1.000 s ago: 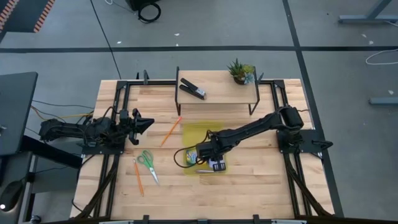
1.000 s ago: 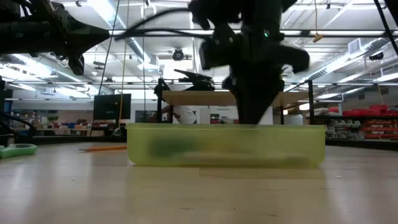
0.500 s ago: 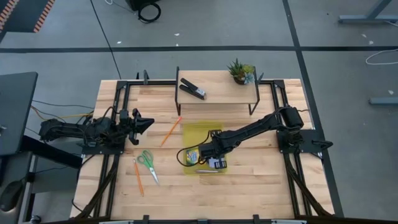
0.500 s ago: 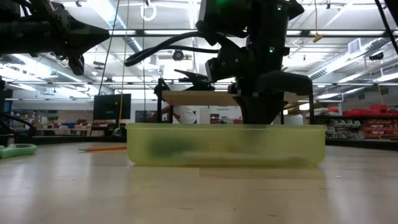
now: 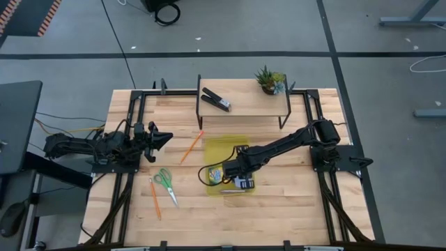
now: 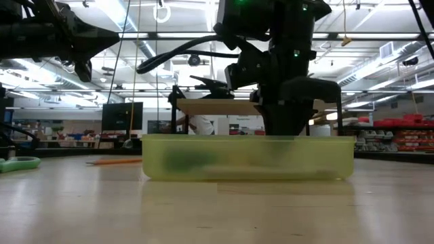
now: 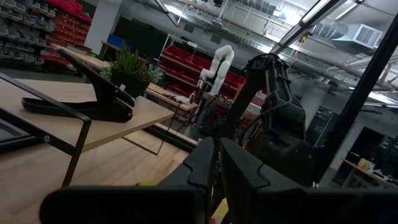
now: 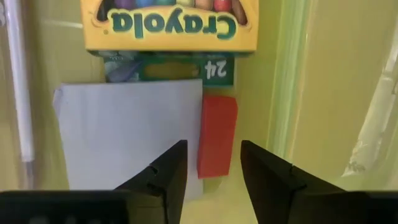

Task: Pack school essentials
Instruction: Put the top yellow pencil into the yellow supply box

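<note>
two arms on the wooden desk. far side has a raised shelf with a black stapler and small potted plant on top.

yellow-green bin sits mid-desk, right arm reaching across into it from the right. right claw hangs over the bin's near end, fingers parted, holding nothing. under it in the bin: crayon box, pale blue notepad touching the box's edge, red eraser just beside the notepad, white pen along the notepad's other side.

left arm parked at the desk's left edge, left claw off the desk surface, pointing right, fingers close to shut, nothing in them.

outside the bin, left of it: green-handled scissors, one orange pencil between left claw and bin, second orange pencil just left of the scissors, near side.
</note>
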{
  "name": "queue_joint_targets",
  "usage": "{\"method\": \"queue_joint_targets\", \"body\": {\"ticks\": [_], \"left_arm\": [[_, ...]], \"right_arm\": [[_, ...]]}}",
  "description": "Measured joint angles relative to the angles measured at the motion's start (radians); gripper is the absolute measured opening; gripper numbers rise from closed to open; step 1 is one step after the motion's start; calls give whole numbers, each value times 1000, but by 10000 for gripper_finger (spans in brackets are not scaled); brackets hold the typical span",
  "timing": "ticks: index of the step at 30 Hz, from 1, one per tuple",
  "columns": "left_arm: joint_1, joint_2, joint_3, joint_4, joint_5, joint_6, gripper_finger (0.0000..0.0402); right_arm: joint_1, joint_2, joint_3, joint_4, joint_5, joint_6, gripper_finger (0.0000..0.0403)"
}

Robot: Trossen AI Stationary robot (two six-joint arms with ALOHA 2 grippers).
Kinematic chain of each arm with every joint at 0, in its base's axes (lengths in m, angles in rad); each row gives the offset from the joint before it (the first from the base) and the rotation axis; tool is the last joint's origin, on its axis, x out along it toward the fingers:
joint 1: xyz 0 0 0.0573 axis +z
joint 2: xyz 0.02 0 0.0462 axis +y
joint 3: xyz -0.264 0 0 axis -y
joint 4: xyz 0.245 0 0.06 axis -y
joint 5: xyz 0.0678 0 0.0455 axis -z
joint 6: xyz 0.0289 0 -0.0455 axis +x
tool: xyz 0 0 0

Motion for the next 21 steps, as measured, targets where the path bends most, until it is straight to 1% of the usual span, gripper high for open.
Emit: {"method": "queue_joint_targets", "body": {"ticks": [5,9,16,21], "left_arm": [[0,0,0,0,0,0,36],[0,0,0,0,0,0,29],[0,0,0,0,0,0,34],[0,0,0,-1,0,0,38]], "right_arm": [[0,-9,47,-43,-3,13,156],[0,-61,63,-40,-5,12,156],[-27,-238,63,-31,21,97,156],[-63,-385,62,1,32,121,156]]}}
